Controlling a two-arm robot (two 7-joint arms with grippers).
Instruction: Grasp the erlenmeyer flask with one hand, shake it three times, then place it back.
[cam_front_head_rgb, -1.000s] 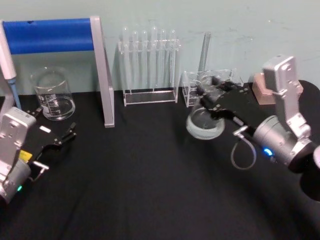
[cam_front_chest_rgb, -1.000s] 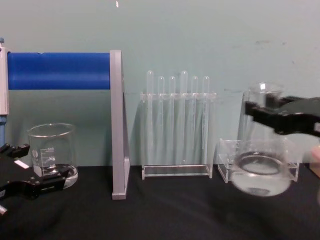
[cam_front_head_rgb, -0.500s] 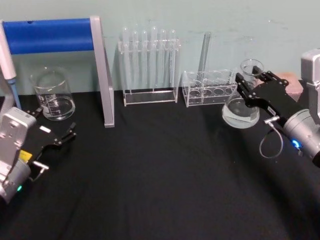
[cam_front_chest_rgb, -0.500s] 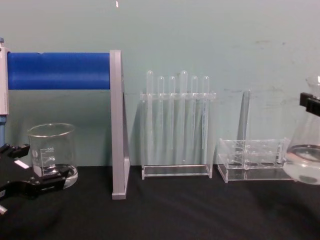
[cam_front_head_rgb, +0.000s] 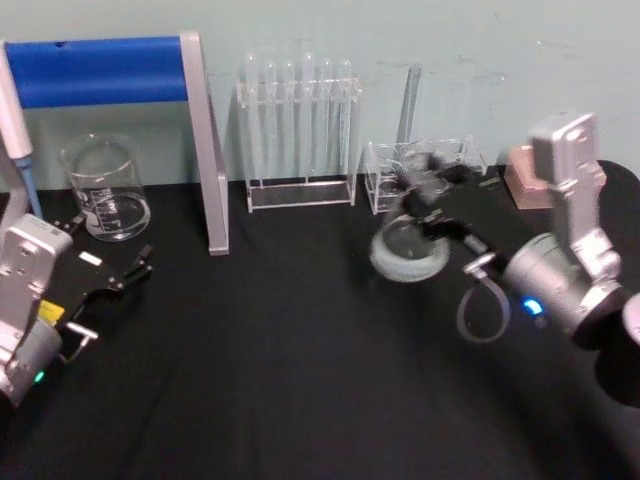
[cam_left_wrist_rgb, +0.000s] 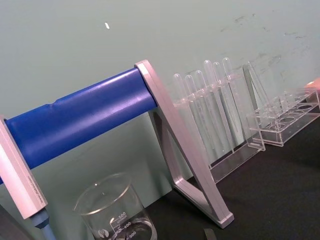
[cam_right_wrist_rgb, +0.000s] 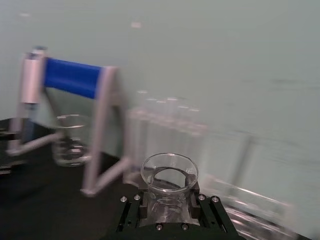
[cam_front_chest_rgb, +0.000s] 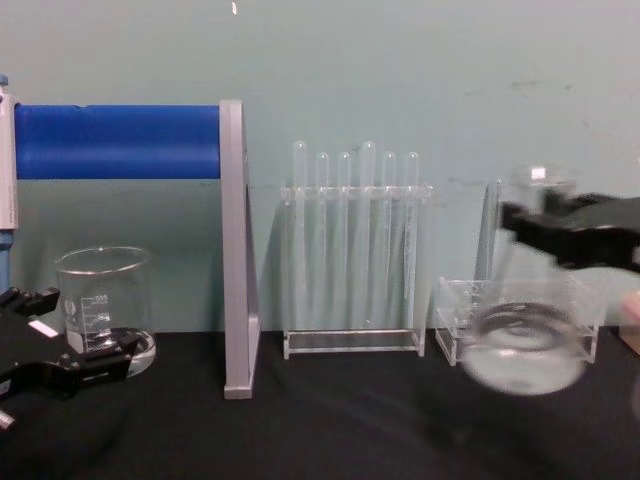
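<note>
The erlenmeyer flask (cam_front_head_rgb: 408, 255) is clear glass with a little liquid in its wide base. It hangs blurred above the black table, in front of the low clear rack. My right gripper (cam_front_head_rgb: 420, 200) is shut on its neck. In the chest view the flask (cam_front_chest_rgb: 522, 350) is at the right, with the right gripper (cam_front_chest_rgb: 540, 225) clamping the neck from the right edge. In the right wrist view the flask's flared lip (cam_right_wrist_rgb: 169, 172) stands between the black fingers (cam_right_wrist_rgb: 131, 210). My left gripper (cam_front_head_rgb: 112, 242) rests open and parked at the table's left, close to the beaker.
A glass beaker (cam_front_head_rgb: 105, 190) stands at the back left under a stand with a blue bar (cam_front_head_rgb: 100, 70). A tall test tube rack (cam_front_head_rgb: 298, 130) and a low clear rack (cam_front_head_rgb: 440, 160) line the back wall. A tan block (cam_front_head_rgb: 525, 175) sits at the back right.
The right gripper swung the flask far to the right half a second ago and has swung it back left to the rack's front. The left arm has not moved.
</note>
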